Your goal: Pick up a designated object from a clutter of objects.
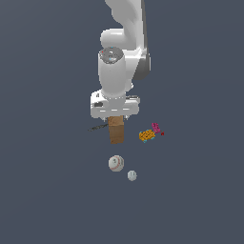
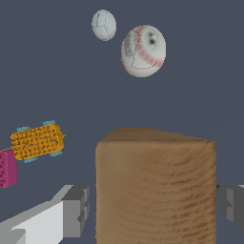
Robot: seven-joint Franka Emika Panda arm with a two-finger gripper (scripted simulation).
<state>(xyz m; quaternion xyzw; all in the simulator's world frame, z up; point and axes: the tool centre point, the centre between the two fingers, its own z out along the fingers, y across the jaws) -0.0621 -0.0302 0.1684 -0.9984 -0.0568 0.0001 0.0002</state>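
From the exterior view I see my arm hanging straight down over the clutter, its gripper [image 1: 116, 119] set over the top of the brown block [image 1: 116, 131], which stands upright on the grey floor [image 1: 47, 190]. In the wrist view the block [image 2: 155, 186] fills the space between the two fingers [image 2: 76, 209]; there is a visible gap on one side and the other finger sits just beside the block's edge, so I read the jaws as spread around it rather than clamped. Taking the block as the clock centre in the exterior view, the thin dark tool [image 1: 97, 127] lies at about 9 o'clock, just beside it and partly hidden by the hand. The orange toy [image 1: 147, 136] sits near at 3 o'clock, with the pink toy [image 1: 156, 127] touching or just beside it, farther out. The baseball [image 1: 116, 163] rests at 6 o'clock, apart from the block, and the smaller white ball [image 1: 132, 175] lies near the baseball, at roughly 5 o'clock.
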